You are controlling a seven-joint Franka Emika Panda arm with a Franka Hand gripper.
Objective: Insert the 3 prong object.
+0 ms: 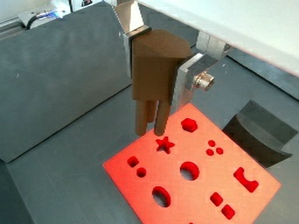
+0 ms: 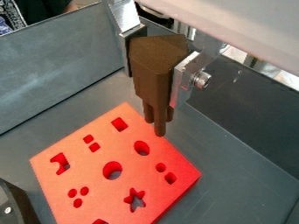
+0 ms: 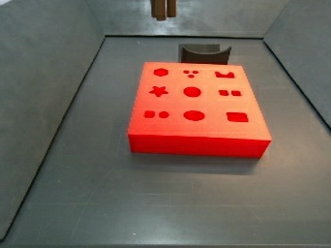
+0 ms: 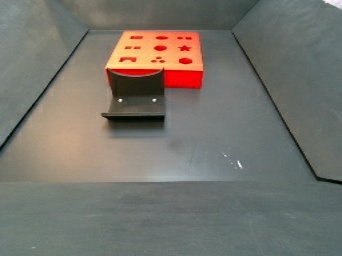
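Note:
My gripper (image 1: 158,59) is shut on the 3 prong object (image 1: 152,83), a brown stick held upright with its thin prongs (image 1: 152,121) pointing down. It also shows in a wrist view (image 2: 149,79), clamped between the silver fingers (image 2: 184,77). The prongs hang in the air above the far edge of the red block (image 1: 193,175), apart from it. The block lies flat on the floor, its top full of shaped holes, in both side views (image 3: 195,107) (image 4: 158,58). In a side view only the prong tips (image 3: 162,9) show, high above the floor; the gripper is out of frame there.
The dark fixture with a curved notch (image 3: 200,51) stands on the floor against the red block's far side, also in a side view (image 4: 134,100) and a wrist view (image 1: 263,131). Grey walls (image 3: 58,145) ring the dark floor.

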